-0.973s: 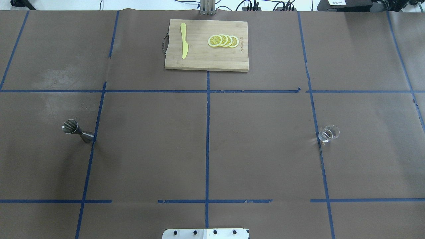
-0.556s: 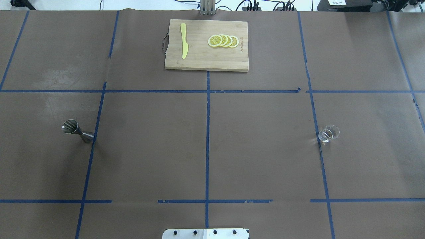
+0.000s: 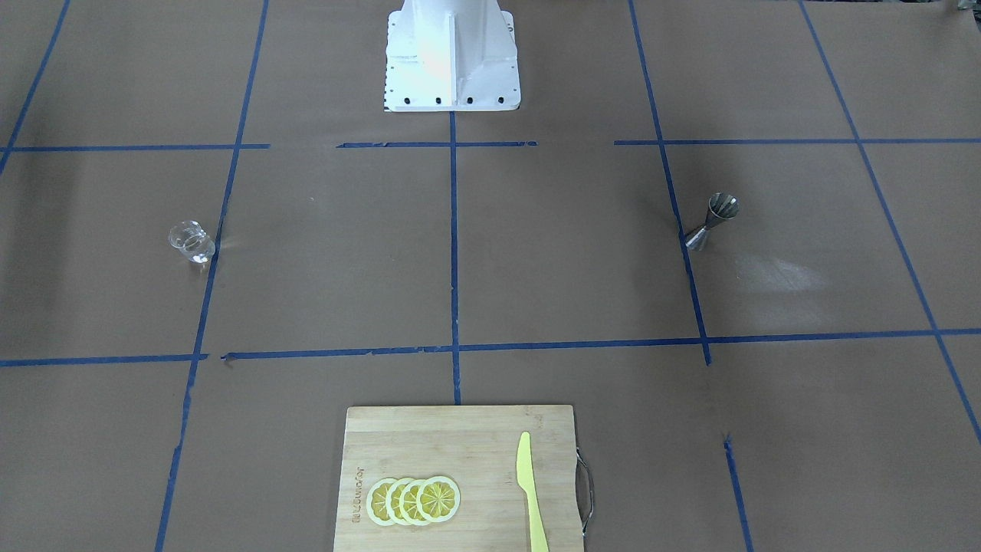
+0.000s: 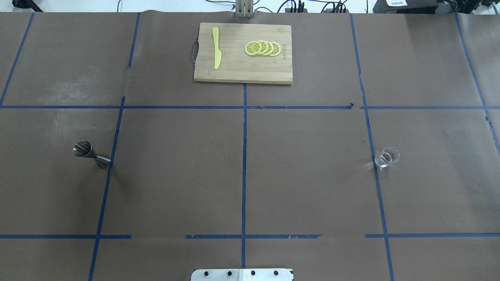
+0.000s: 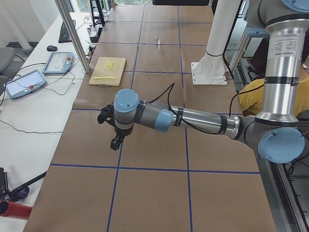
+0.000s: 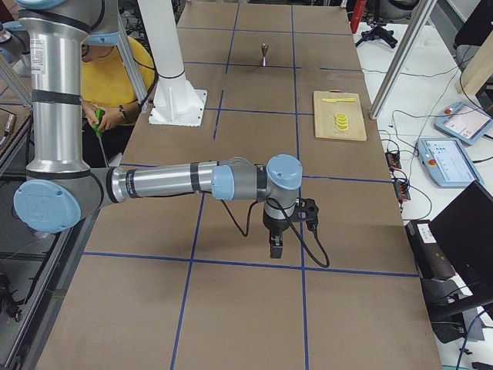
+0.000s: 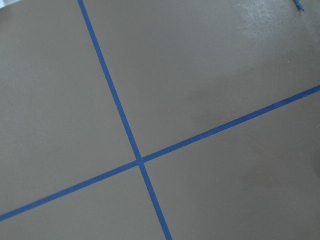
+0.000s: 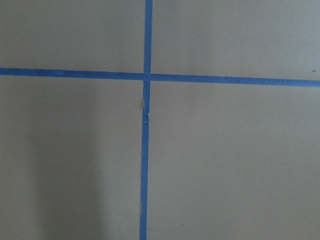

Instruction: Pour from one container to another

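The small clear glass cup (image 4: 386, 157) stands upright on the right side of the table, seen also in the front view (image 3: 191, 241). The steel hourglass jigger (image 4: 90, 153) stands upright on the left side (image 3: 713, 221). Neither arm appears in the overhead or front view. The left gripper (image 5: 116, 142) hangs over the table's left end, far from the jigger. The right gripper (image 6: 276, 248) hangs over the right end, far from the cup. I cannot tell whether either is open or shut. Both wrist views show only brown paper and blue tape lines.
A wooden cutting board (image 4: 242, 52) with a yellow knife (image 4: 216, 47) and lemon slices (image 4: 262, 48) lies at the table's far middle. The white robot base (image 3: 452, 54) stands at the near edge. A person in yellow (image 6: 115, 85) sits behind the robot.
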`<action>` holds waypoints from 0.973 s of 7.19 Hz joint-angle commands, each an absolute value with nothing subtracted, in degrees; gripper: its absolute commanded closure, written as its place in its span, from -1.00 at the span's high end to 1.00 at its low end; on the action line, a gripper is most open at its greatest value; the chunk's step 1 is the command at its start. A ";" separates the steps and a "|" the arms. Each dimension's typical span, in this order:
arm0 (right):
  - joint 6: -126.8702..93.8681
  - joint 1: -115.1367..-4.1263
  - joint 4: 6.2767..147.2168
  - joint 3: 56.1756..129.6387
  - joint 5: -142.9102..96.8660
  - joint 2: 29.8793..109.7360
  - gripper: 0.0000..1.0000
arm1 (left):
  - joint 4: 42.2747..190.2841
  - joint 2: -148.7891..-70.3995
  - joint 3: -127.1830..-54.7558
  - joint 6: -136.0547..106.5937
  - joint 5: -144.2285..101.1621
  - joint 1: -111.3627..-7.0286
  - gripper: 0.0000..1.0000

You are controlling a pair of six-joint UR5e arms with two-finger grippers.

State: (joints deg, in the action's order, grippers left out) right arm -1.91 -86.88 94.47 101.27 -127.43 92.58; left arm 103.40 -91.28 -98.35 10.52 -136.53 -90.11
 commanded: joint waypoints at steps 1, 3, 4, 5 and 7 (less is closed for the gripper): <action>-2.28 -86.84 88.89 101.25 -127.35 91.58 1.00 | 116.40 -91.58 -95.73 10.46 -136.49 -90.00 1.00; -2.90 -86.75 88.16 100.29 -127.44 91.84 1.00 | 122.49 -90.98 -94.48 10.63 -136.58 -90.09 1.00; -2.90 -86.75 87.63 100.20 -127.44 92.02 1.00 | 125.65 -91.05 -93.79 9.24 -136.84 -90.00 1.00; -2.90 -86.75 87.63 100.11 -127.53 92.11 1.00 | 126.21 -91.84 -95.26 7.49 -136.76 -90.00 1.00; -2.81 -86.75 87.63 100.02 -127.53 92.46 1.00 | 130.24 -92.54 -96.41 2.49 -136.50 -88.61 1.00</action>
State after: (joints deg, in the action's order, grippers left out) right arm -2.84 -86.75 87.67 100.11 -127.48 92.28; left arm 128.22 -91.93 -95.73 5.65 -136.70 -89.58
